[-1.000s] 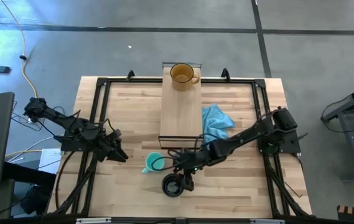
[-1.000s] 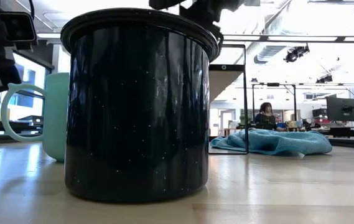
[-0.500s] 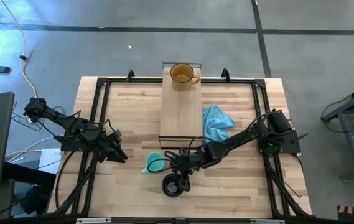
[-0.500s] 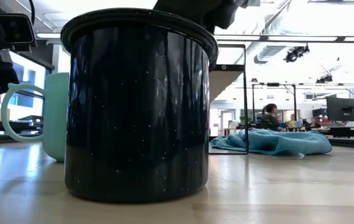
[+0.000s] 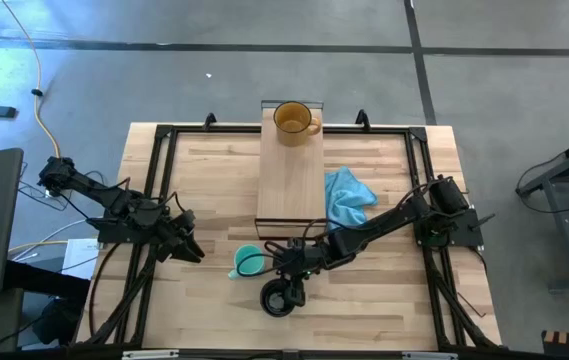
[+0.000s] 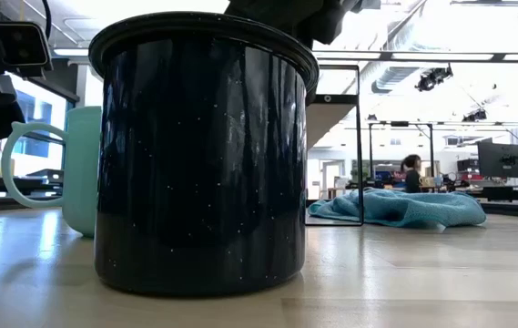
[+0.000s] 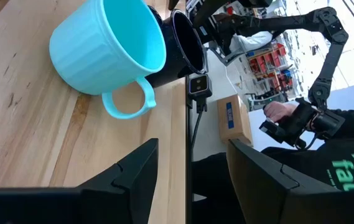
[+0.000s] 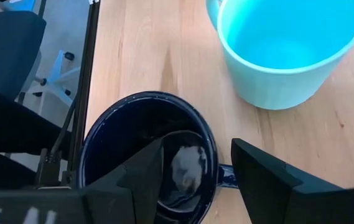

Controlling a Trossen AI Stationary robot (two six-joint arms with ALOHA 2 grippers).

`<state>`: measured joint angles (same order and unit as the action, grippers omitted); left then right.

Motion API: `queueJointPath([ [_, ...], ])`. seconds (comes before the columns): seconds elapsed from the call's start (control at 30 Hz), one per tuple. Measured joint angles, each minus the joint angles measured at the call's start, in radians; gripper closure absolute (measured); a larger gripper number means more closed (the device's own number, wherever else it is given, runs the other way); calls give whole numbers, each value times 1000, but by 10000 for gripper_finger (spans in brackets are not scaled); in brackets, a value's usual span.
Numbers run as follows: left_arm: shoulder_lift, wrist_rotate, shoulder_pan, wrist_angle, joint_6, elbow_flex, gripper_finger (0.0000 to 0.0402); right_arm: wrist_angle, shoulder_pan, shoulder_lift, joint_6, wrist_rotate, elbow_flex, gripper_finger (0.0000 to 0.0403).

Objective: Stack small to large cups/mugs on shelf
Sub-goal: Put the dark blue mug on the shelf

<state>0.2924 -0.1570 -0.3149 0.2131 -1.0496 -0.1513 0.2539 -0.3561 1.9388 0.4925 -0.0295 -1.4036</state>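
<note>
The black mug point(image 5: 276, 298) stands upright near the table's near edge and fills the low view point(image 6: 204, 155). The teal mug point(image 5: 249, 262) stands just behind it, handle toward the left. The amber glass mug point(image 5: 292, 120) sits on the far end of the light-wood shelf point(image 5: 291, 180). My right gripper point(image 5: 292, 278) hovers open over the black mug's handle side; in the right wrist view point(image 8: 196, 146) its fingers stand on either side of the rim and handle point(image 8: 225, 175). My left gripper point(image 5: 192, 248) waits open at the table's left, facing the teal mug point(image 7: 108, 50).
A crumpled blue cloth point(image 5: 346, 197) lies right of the shelf, under my right arm. A dark metal frame point(image 5: 164, 135) borders the table. Beyond the near edge, a person's hands point(image 7: 288, 121) hold a controller. Bare wood lies right of the black mug.
My right gripper has barely moved, staying over the black mug. The mugs have stayed where they were.
</note>
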Motion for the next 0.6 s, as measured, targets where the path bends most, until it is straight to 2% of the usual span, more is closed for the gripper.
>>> queueJointPath([
  [0.6,0,8,0,0,2,0,222,-10,0,32,-10,-34,2,222],
])
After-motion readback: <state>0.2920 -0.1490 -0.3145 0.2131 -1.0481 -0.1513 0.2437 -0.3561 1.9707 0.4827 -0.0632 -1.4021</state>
